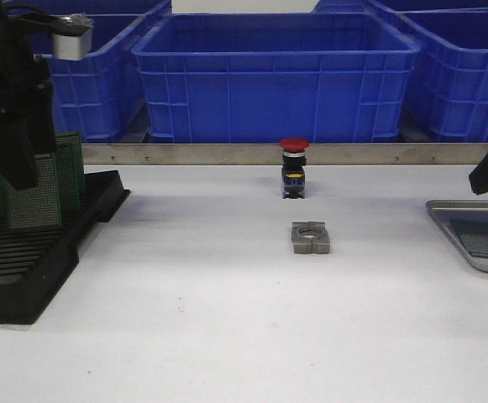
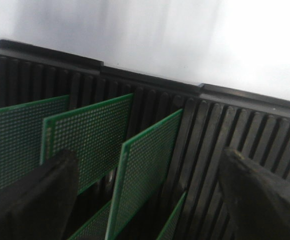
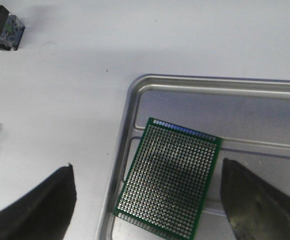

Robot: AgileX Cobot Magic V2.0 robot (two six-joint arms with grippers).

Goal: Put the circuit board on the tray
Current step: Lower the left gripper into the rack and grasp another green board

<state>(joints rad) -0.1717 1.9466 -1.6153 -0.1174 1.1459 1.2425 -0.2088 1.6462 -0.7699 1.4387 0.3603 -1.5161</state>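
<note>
We're in an electronics assembly workshop: blue plastic bins line the white bench's far edge, a black slotted rack at the left edge stands green perforated circuit boards upright, and a red emergency-stop button sits mid-bench.

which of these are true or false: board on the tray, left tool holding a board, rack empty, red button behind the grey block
1. A circuit board lies flat on the tray: true.
2. The left tool grips a board: false, it is open above the rack.
3. The rack is empty: false, green boards stand in its slots.
4. The red button stands behind the grey block: true.
5. The right tool is shut: false, open over the tray.
</note>
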